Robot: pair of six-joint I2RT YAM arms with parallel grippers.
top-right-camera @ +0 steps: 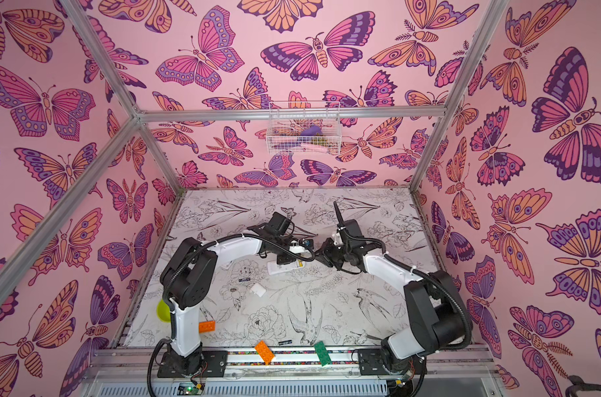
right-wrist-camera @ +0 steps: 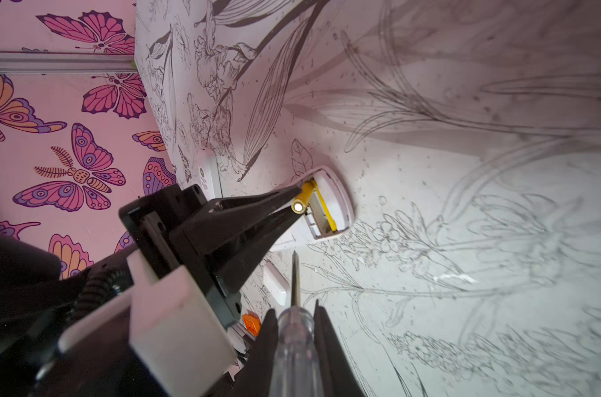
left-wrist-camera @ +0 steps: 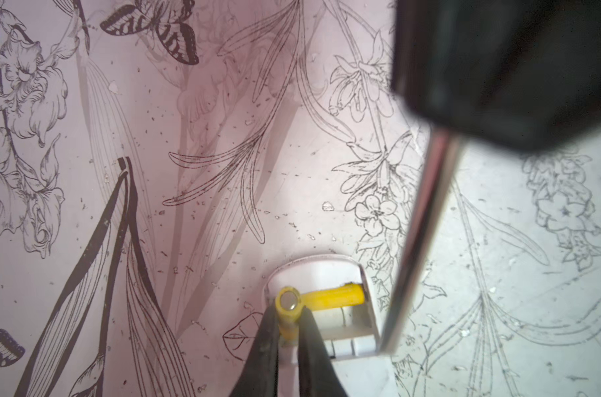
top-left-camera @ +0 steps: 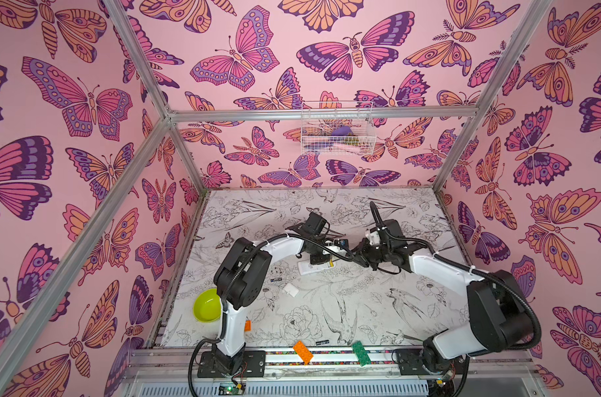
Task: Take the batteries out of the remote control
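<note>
Plainly, remote bay (left-wrist-camera: 347,323) holds one yellow battery (left-wrist-camera: 337,296); left claw (left-wrist-camera: 290,314) pinches raised battery (left-wrist-camera: 288,302).

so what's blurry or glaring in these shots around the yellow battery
Left wrist view: the yellow battery is sharp, with a glint on its metal end, while the screwdriver shaft near the lens is badly out of focus. Right wrist view: the battery's end glares white and the screwdriver's clear handle is soft. In both top views, wide-angle distortion splays the aluminium frame and the battery is only a speck.
</note>
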